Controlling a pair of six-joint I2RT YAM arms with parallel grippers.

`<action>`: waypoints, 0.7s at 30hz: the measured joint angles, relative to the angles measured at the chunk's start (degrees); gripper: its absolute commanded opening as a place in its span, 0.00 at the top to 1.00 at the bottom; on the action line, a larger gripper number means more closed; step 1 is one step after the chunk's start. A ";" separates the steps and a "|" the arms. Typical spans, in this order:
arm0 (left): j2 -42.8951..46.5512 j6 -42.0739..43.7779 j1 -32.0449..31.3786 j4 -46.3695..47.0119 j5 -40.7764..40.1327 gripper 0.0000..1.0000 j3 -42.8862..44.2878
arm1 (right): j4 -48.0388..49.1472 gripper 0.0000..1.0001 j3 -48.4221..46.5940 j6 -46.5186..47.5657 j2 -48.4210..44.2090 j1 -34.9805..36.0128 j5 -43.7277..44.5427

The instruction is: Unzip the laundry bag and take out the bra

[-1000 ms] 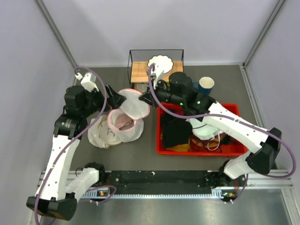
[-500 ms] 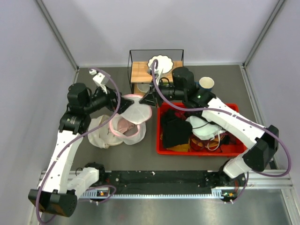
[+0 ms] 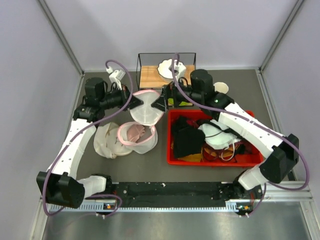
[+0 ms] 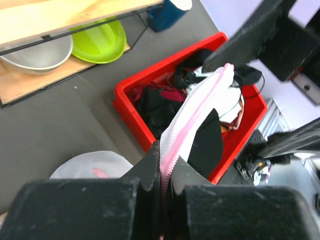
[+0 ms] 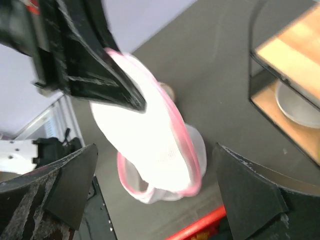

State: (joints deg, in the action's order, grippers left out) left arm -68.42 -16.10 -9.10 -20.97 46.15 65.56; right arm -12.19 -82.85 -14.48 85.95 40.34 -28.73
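Observation:
The laundry bag (image 3: 137, 140) lies unzipped on the grey table, and its domed mesh lid (image 3: 147, 111) with the pink zipper band is lifted up. Inside the bag's lower half shows the dusty-pink bra (image 3: 134, 132). My left gripper (image 3: 131, 100) is shut on the lid's left rim; in the left wrist view the pink zipper band (image 4: 186, 131) runs out from between the closed left gripper (image 4: 165, 167). My right gripper (image 3: 161, 103) stands open just right of the lid. In the right wrist view the lid (image 5: 150, 135) hangs ahead of the wide-open right gripper (image 5: 157, 195).
A cream padded round piece (image 3: 105, 141) lies left of the bag. A red bin (image 3: 172, 159) of dark clothes stands to the right. Behind is a wire shelf (image 3: 150, 75) with a green bowl (image 4: 100, 41) and a metal bowl (image 4: 35, 54) under it.
My left gripper closed on the lid's zipper band. My right gripper let go of the lid and opened. Both grippers moved to the right with the lid raised.

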 measured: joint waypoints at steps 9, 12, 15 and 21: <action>0.02 -9.07 -2.21 1.31 -13.92 1.00 0.44 | 1.29 0.01 21.35 -16.04 -9.64 1.70 22.34; 0.02 -11.26 -3.26 1.86 -18.12 1.00 0.44 | 1.73 0.01 25.51 -21.49 -9.09 5.77 26.53; -0.04 -13.00 -3.85 2.16 -20.83 1.00 0.44 | 3.43 0.01 25.75 -24.98 -6.01 11.06 28.57; -0.31 -15.34 -5.18 2.16 -25.55 1.00 0.39 | 6.29 0.21 24.22 -29.14 0.83 14.75 29.57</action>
State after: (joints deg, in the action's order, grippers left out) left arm -68.73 -31.44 -14.28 -18.81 20.60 65.95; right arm -5.89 -58.63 -43.62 86.78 55.09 0.84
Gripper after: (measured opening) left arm 0.027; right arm 0.913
